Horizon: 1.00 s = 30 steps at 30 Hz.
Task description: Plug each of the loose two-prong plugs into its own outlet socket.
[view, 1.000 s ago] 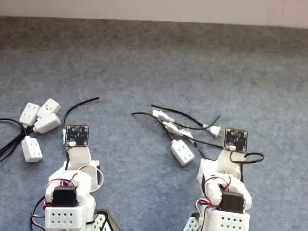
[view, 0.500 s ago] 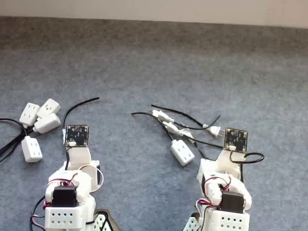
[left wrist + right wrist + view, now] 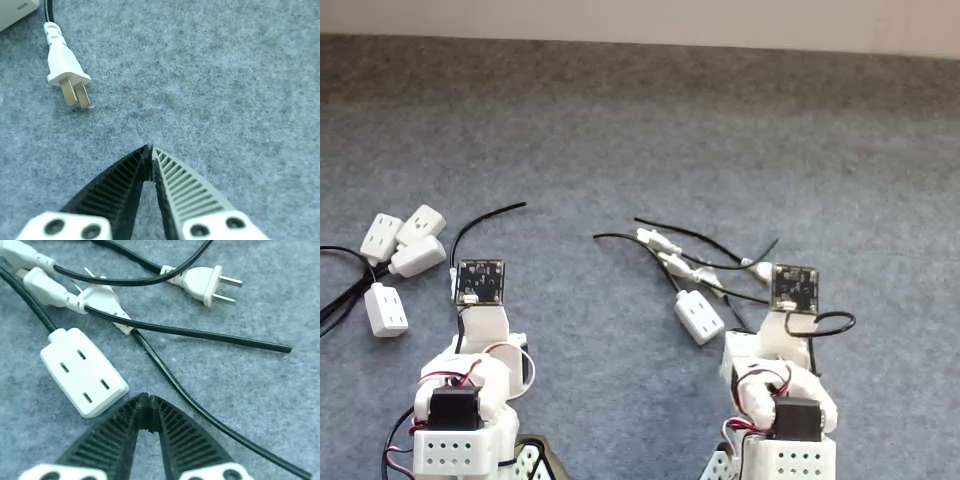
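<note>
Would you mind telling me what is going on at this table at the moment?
Two robot arms face loose two-prong plugs and white outlet sockets on a grey carpeted table. Neither holds anything: both sets of jaws are shut. The left arm hangs over bare carpet near one loose plug. The right arm sits beside an outlet block in a tangle of black cords, with another unplugged plug farther off. More outlet blocks lie near the left arm.
</note>
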Tool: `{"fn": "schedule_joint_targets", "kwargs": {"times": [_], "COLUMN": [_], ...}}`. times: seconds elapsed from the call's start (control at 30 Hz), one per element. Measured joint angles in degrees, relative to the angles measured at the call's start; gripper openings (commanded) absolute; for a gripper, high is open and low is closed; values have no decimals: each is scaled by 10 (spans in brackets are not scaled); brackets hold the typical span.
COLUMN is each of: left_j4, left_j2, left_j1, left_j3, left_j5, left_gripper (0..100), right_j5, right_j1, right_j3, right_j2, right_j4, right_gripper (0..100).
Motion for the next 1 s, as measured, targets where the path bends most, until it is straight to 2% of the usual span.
{"fn": "schedule_joint_targets", "kwargs": {"times": [0.17,0.3,0.6,0.77,1.0], "left_j4": [0,0,0,0,0], "left_j2": [0,0,0,0,0], "left_j1": [0,0,0,0,0], "left_j3": [0,0,0,0,0], "left_j5": [0,0,0,0,0], "left_gripper": [7,7,7,7,7], "right_j5": [0,-1,-3,-3,-46], "right_j1": [-21,-47,-52,-53,-53], "right_j3": [0,0,-22,-98,-157], "right_j2": [0,0,0,0,27], "right_j4": [-6,-104,-317,-365,-352], "right_gripper": [9,9,12,129,247]}}
